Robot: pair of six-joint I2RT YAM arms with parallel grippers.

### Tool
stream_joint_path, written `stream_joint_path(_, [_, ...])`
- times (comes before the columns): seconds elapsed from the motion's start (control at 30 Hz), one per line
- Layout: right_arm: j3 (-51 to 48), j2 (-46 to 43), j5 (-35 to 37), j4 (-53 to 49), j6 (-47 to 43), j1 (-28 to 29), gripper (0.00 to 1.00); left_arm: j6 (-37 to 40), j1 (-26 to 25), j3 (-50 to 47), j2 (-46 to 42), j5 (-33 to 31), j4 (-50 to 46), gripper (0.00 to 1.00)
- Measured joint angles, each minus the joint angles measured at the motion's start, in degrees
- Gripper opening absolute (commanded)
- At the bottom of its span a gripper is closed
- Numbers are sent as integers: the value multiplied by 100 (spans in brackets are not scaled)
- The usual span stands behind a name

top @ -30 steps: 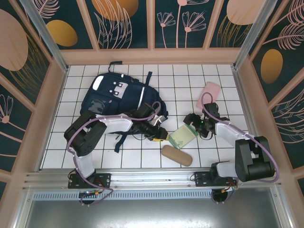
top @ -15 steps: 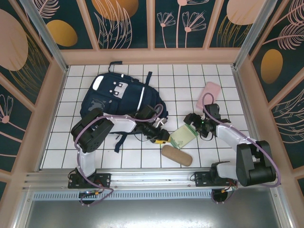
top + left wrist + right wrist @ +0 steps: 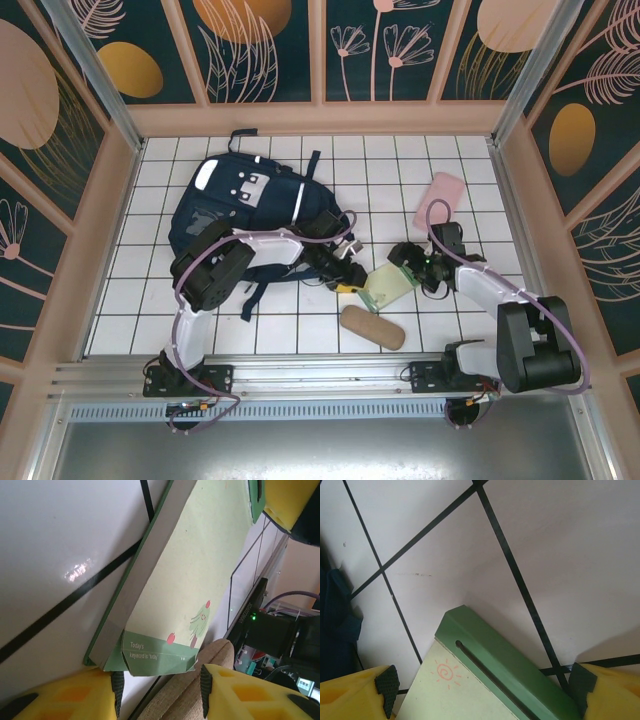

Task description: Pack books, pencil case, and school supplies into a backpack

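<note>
Backpack (image 3: 250,200) lies flat, back left on the white, black-gridded table (image 3: 400,160), navy walls (image 3: 260,50) all orange discs and pink plants. Green packet (image 3: 175,595) sits mid-table (flap reads "Today's keyword is 'today'"). Left gripper (image 3: 161,685) and right gripper (image 3: 485,682) at its ends, fingers apart, nothing clamped.

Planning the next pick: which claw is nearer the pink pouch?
Right. The right claw is at the green packet's corner facing the pink pouch; the left claw is at the packet's opposite side, farther off.
</note>
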Motion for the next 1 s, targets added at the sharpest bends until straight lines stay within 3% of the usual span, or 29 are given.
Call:
stream_joint_path(0.17, [-120, -125, -9, 116, 4, -15, 90, 105, 109, 407, 166, -179, -372, 45])
stream_joint_path(0.57, [-542, -763, -457, -26, 323, -20, 90, 114, 619, 723, 382, -463, -22, 47])
stream_joint_path(0.73, [-507, -754, -442, -164, 295, -72, 90, 170, 634, 426, 68, -855, -61, 48])
stream_joint_path(1.0, [-131, -203, -697, -474, 55, -232, 90, 144, 640, -46, -229, -863, 42, 48])
